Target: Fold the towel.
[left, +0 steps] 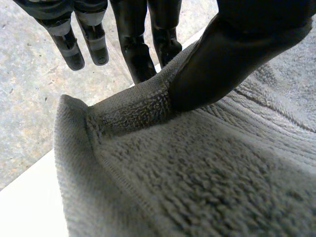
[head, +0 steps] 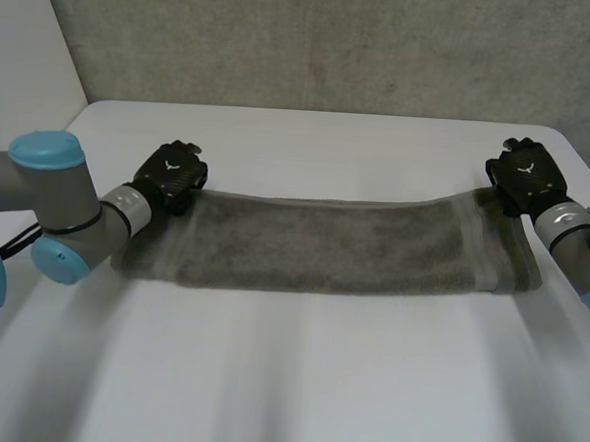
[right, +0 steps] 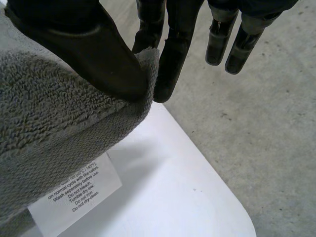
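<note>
Rough looped-pile cloth towel (head: 334, 245), smooth matt white table (head: 295, 381)

The grey terry towel (head: 334, 245) lies as a long, narrow band stretched side to side across the white worktop (head: 285, 381), its two far end corners raised. A white printed care label (right: 79, 190) hangs beneath its right end.

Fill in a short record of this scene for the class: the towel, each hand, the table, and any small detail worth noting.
towel: grey towel, lying as a long band across the table between the two hands
left hand: left hand pinches the towel's far left corner between thumb and fingers
right hand: right hand pinches the far right corner the same way
table: white table
detail: white care label hangs under the towel near the right hand
</note>
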Controlling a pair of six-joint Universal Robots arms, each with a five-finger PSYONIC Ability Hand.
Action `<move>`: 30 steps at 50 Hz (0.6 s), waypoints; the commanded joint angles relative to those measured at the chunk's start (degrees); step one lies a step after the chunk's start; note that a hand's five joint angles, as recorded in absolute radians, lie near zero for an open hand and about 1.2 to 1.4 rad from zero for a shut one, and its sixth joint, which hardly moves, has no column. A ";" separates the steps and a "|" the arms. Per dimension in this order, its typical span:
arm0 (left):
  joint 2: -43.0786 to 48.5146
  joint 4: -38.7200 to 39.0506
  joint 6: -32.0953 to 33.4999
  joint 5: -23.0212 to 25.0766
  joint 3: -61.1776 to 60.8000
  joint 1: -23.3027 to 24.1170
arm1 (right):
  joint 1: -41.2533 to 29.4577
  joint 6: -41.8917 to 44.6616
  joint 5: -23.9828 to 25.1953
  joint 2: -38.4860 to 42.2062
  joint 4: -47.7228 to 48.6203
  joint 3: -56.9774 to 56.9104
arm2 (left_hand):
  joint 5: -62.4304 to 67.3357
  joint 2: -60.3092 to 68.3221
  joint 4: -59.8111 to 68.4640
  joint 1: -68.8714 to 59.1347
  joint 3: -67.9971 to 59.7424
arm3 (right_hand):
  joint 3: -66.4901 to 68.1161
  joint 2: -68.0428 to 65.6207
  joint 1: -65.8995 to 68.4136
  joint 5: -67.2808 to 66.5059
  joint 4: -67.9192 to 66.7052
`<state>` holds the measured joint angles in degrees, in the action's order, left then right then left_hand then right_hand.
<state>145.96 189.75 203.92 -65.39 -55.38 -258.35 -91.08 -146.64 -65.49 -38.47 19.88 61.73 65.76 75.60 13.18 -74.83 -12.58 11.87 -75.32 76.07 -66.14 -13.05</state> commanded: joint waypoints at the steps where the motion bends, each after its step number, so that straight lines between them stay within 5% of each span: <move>1: 0.72 0.01 -0.01 0.00 0.98 0.30 | -0.59 2.68 -1.84 2.26 -0.64 -2.84 | 4.24 4.40 -3.18 -5.17 2.58 | -1.87 -2.05 1.30 -1.22 3.05; 2: 0.38 0.01 -0.01 -0.09 0.98 0.39 | -0.59 2.94 -2.45 1.83 -0.64 -3.02 | -11.23 -11.07 -3.18 10.30 2.58 | -1.87 24.59 -25.35 25.42 3.05; 3: 0.37 0.01 -0.01 -0.09 0.98 0.39 | -0.59 2.94 -2.80 1.39 -0.64 -3.11 | -11.38 -11.22 -3.18 10.45 2.58 | -1.87 51.34 -52.09 52.17 3.05; 4: 0.11 0.01 -0.10 -0.18 0.81 0.47 | -0.59 2.94 -2.81 1.38 -0.64 -3.11 | -37.36 -37.20 -3.18 36.43 2.58 | -1.87 51.61 -52.36 52.43 3.05; 5: -0.76 0.01 -0.10 -0.70 0.54 0.65 | -0.86 2.94 -3.07 0.34 -0.55 -2.85 | -58.11 -57.94 -3.18 57.18 2.58 | -1.87 65.32 -66.07 66.14 3.05; 20: -20.79 0.09 -0.98 -3.78 -15.08 0.56 | -0.95 0.66 -2.98 -22.96 1.47 15.35 | -64.20 -64.04 -3.18 63.27 2.58 | -1.87 65.32 -66.07 66.14 3.05; 30: -33.20 0.09 -4.05 -3.52 -32.42 0.21 | 3.97 -0.14 -1.58 -33.24 -7.83 31.51 | -64.20 -64.04 -3.18 63.27 2.58 | -1.87 57.21 -57.96 58.04 3.05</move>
<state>118.12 189.76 202.10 -69.23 -79.54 -257.88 -89.57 -146.72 -68.10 -68.55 18.01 86.13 3.61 15.18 13.18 -18.03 -12.58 11.87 -14.46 13.44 -3.66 -13.05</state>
